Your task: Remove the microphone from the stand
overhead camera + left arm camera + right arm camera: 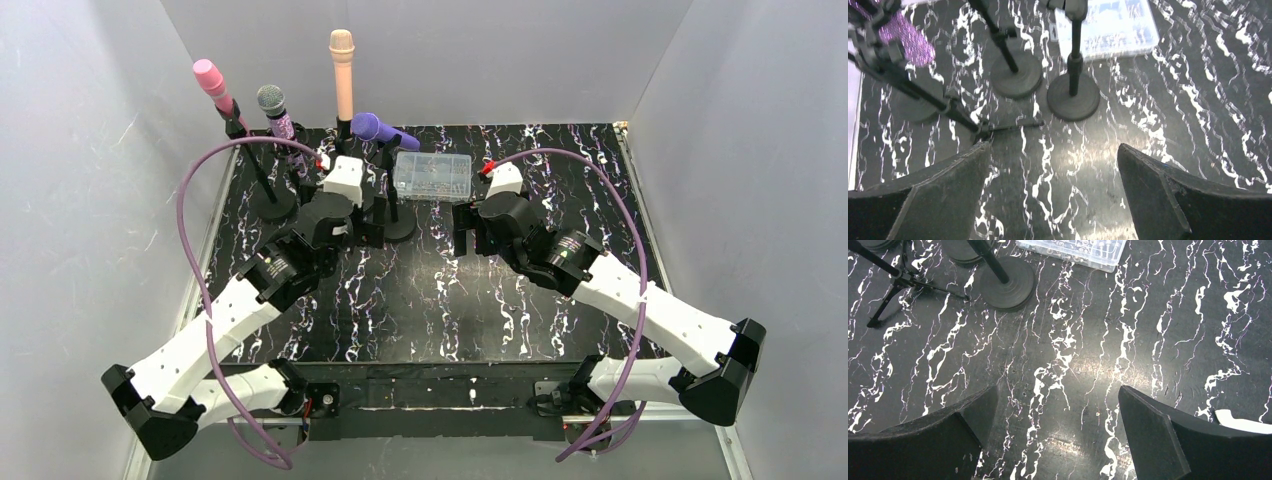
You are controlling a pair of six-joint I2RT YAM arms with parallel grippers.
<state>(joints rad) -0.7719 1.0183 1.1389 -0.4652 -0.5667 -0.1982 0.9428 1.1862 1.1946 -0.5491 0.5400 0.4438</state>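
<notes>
My left gripper (1052,150) and right gripper (1058,390) hung wide apart, empty, over table (480,300). Purple microphone (383,131) sat in stand (403,230) near far edge. Risk: careless reach could topple crowded neighbouring stands.

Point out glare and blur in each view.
Top external: even light, sharp, no strong glare. Left wrist: pale glare on the middle of the table, sparkly purple microphone blurred, plastic box washed out. Right wrist: milder sheen on the table, otherwise sharp.
</notes>
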